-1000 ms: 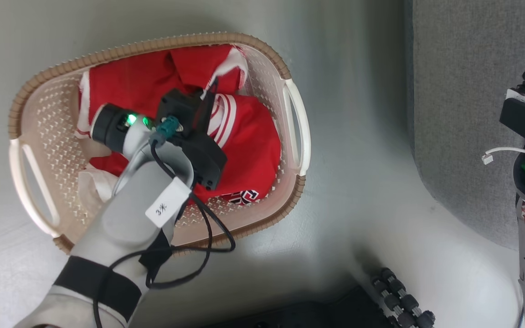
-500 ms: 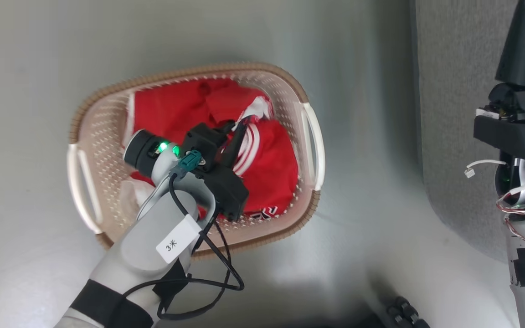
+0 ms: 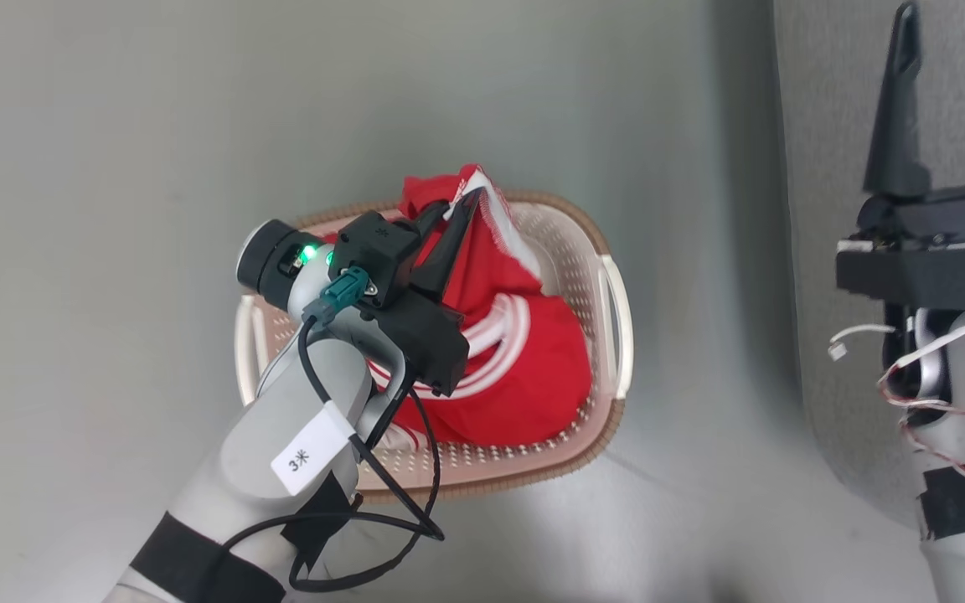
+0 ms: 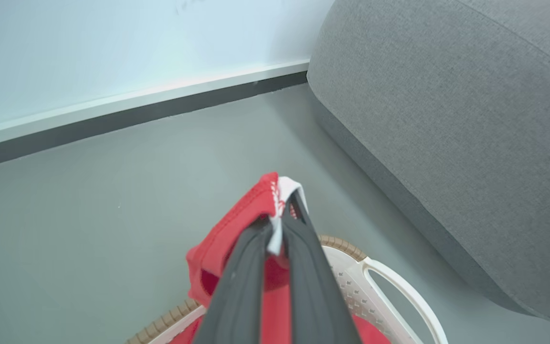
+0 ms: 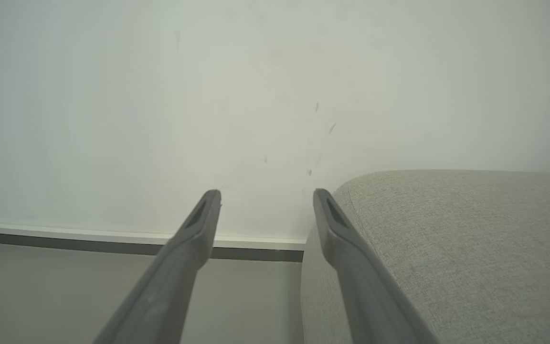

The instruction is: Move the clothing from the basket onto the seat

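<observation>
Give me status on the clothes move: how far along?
Done: nothing; the sofa parts in view carry no clothing. In hand: left gripper shut on a red garment by its white-trimmed edge, raised above the basket, its lower part inside. Left: carry it to the sofa, release, then fetch whatever red fabric remains. Idle: right gripper, open, beside the sofa.

Seemed home living room: large grey woven-fabric sofa (image 4: 447,119) stood on smooth grey floor (image 4: 89,229), cream perforated plastic laundry basket (image 3: 491,456) near, plain pale wall (image 5: 160,95) with skirting (image 5: 89,235).
</observation>
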